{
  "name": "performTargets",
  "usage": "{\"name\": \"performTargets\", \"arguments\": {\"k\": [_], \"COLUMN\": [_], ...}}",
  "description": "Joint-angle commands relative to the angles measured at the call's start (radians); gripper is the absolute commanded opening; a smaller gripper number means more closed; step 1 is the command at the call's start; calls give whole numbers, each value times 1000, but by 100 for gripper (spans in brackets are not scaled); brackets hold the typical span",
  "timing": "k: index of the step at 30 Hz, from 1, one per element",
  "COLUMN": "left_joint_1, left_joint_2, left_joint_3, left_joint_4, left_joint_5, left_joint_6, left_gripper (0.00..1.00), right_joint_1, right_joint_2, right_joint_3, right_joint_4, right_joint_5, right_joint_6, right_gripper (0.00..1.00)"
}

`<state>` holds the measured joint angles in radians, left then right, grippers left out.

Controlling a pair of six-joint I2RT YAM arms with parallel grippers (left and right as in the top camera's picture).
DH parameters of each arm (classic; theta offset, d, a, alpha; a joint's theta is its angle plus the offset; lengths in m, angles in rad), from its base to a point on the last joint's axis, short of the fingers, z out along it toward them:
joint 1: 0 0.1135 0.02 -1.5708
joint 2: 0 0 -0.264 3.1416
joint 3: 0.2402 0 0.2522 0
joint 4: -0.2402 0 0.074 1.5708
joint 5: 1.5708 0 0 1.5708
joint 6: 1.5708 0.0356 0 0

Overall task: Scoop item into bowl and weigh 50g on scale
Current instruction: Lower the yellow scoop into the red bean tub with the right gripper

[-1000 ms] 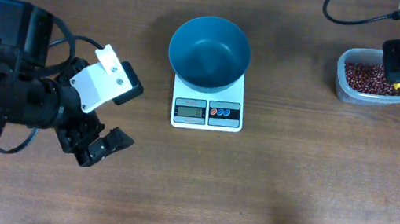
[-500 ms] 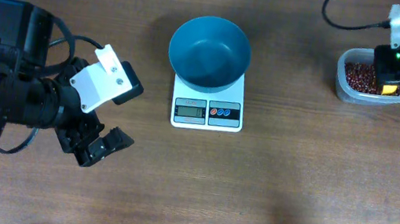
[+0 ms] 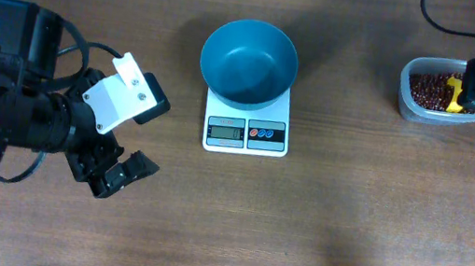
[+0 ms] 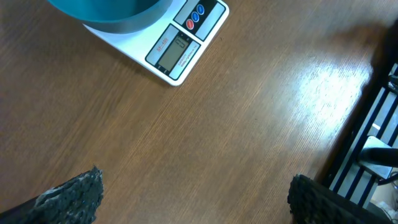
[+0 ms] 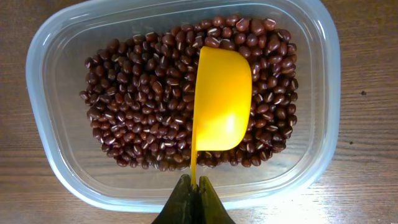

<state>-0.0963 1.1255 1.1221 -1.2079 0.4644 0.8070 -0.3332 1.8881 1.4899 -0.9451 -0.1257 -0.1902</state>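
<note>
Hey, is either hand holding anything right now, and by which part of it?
The right hand pinches the yellow scoop by the end of its thin handle; the left hand is open and empty.

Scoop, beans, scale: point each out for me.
Scoop [image 5: 224,99]: right wrist view, middle of its yellow cup.
Beans [image 5: 143,106]: right wrist view, heap left of the scoop.
Scale [image 3: 246,132]: overhead view, middle of its bare front panel.

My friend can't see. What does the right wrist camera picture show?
A yellow scoop rests on dark red-brown beans inside a clear plastic tub. The right gripper pinches the scoop's thin handle at the bottom.
</note>
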Motion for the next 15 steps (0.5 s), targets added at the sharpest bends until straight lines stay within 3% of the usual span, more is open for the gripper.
{"name": "performTargets", "arguments": {"k": [1, 9, 11, 15], "left_joint_1": [6, 6, 6, 6], "left_joint_2": [-10, -10, -10, -10], "left_joint_3": [16, 16, 16, 16], "left_joint_4": [2, 2, 2, 2], "left_joint_5": [18, 18, 18, 18], "left_joint_6": [-9, -9, -9, -9], "left_gripper": [99, 99, 99, 99], "right_joint_1": [-9, -18, -42, -50], "right_joint_2": [51, 48, 50, 65], "right_joint_3": [-14, 68, 68, 28], "right_joint_4": [-27, -127, -125, -82], "right_joint_5": [-25, -93, -204, -222], "right_joint_6": [8, 50, 50, 72], "right_gripper": [4, 4, 4, 4]}}
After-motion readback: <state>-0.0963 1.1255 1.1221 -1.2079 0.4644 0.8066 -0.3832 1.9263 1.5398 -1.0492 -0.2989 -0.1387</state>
